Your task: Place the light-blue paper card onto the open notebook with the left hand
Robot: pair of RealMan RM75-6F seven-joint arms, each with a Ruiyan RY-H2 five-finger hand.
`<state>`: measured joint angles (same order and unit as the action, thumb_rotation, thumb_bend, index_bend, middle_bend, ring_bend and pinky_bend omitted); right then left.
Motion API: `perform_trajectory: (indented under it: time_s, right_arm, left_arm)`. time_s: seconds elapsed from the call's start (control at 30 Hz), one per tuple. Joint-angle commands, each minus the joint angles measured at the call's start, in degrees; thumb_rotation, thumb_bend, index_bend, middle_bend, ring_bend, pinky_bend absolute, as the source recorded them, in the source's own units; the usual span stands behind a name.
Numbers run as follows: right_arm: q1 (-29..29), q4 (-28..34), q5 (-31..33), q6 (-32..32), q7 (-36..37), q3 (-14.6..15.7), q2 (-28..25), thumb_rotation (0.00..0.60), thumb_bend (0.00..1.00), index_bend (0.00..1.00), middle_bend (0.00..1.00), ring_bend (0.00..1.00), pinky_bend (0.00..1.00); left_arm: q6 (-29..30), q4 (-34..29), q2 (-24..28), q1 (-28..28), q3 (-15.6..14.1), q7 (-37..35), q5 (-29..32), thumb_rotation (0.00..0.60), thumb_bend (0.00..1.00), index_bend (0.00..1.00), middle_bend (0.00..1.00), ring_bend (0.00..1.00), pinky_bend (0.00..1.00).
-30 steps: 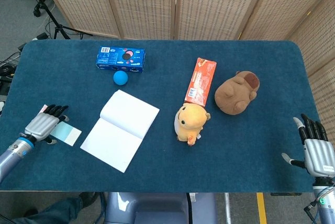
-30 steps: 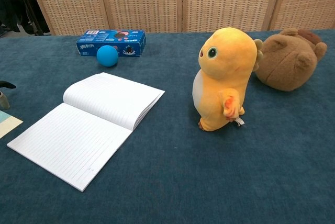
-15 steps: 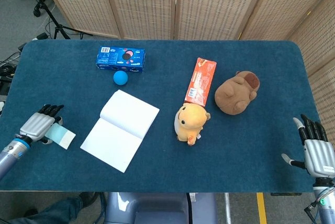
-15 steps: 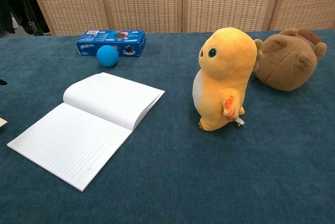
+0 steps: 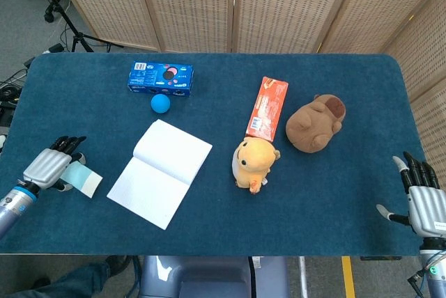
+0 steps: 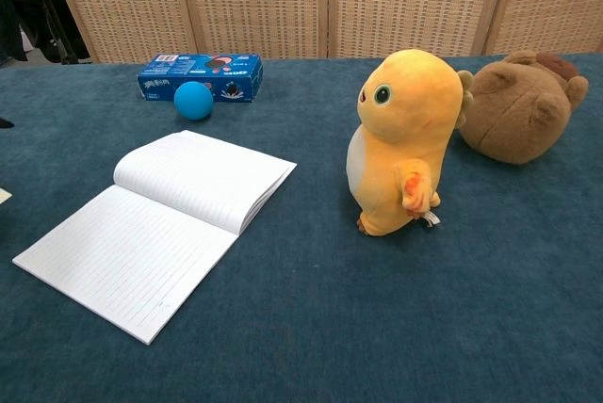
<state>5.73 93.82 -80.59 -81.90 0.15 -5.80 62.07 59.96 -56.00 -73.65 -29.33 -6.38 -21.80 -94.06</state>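
In the head view the light-blue paper card sticks out to the right from under my left hand, near the table's left edge. The hand grips the card's left end, index finger at its back edge and the thumb at its front edge. The open notebook lies with blank lined pages to the right of the card, a short gap between them. The chest view shows the notebook and only a pale corner of the card at the left border. My right hand is at the table's front right corner, fingers spread, holding nothing.
A blue ball and a blue cookie box lie behind the notebook. A yellow plush, an orange box and a brown plush are to the notebook's right.
My left hand drew back to the left with the card, taking it a little farther from the notebook. In the chest view the card's corner now sits higher. The right hand stayed still.
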Motion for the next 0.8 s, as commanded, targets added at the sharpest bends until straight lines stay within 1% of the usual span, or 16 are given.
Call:
perform_trajectory:
  time_s: [0.03,0.1,0.2,0.27,0.37,0.43,0.47,0.57,0.67,0.8]
  right_arm:
    - [0.0,0.0,-0.2,0.0,0.1,0.0,-0.1,0.600,0.00,0.00,0.00,0.00,0.00]
    - [0.0,0.1,-0.6,-0.1,0.2,0.2,-0.2,0.600,0.00,0.00,0.00,0.00,0.00]
    - [-0.1,0.2,-1.0,-0.4,0.5,0.3,-0.3,0.600,0.00,0.00,0.00,0.00,0.00]
    - [-0.2,0.2,-1.0,-0.5,0.9,0.2,-0.4,0.600,0.00,0.00,0.00,0.00,0.00]
    - [-0.3,0.1,-0.9,-0.5,1.6,0.1,-0.8,0.600,0.00,0.00,0.00,0.00,0.00]
    - [-0.3,0.1,-1.1,-0.6,2.0,0.2,-0.9,0.600,0.00,0.00,0.00,0.00,0.00]
    - [-0.4,0.1,-1.3,-0.6,2.2,0.2,-1.0,0.600,0.00,0.00,0.00,0.00,0.00]
    - [-0.4,0.0,-1.6,-0.7,2.7,0.3,-1.1,0.600,0.00,0.00,0.00,0.00,0.00]
    - [-0.4,-0.1,-1.7,-0.6,3.0,0.4,-1.2,0.600,0.00,0.00,0.00,0.00,0.00]
    - [-0.3,-0.3,-1.7,-0.4,3.5,0.4,-1.3,0.600,0.00,0.00,0.00,0.00,0.00]
  left_arm:
    - [4.7,-9.0,4.3,-0.1,2.0,0.5,-0.4,0.600,0.11,0.63,0.00,0.00,0.00]
    - [4.5,-14.3,6.1,-0.8,2.9,1.9,0.3,0.600,0.11,0.63,0.00,0.00,0.00]
    - [3.7,-22.7,8.0,-2.0,4.6,6.7,1.6,0.600,0.11,0.63,0.00,0.00,0.00]
    - [2.8,-26.6,8.5,-2.5,5.4,9.4,2.6,0.600,0.11,0.63,0.00,0.00,0.00]
    - [-0.2,-33.7,8.2,-3.9,6.9,16.3,5.5,0.600,0.11,0.63,0.00,0.00,0.00]
    - [-1.3,-36.1,7.5,-4.5,7.7,20.4,7.4,0.600,0.11,0.63,0.00,0.00,0.00]
    - [-2.0,-37.6,6.4,-4.9,8.3,23.9,8.8,0.600,0.11,0.63,0.00,0.00,0.00]
    - [-3.6,-40.2,3.4,-5.7,9.5,30.6,13.2,0.600,0.11,0.63,0.00,0.00,0.00]
    - [-5.2,-40.6,-0.2,-7.0,10.6,38.0,18.6,0.600,0.11,0.63,0.00,0.00,0.00]
    - [-6.5,-39.7,-4.0,-8.0,11.3,43.0,24.4,0.600,0.11,0.63,0.00,0.00,0.00]
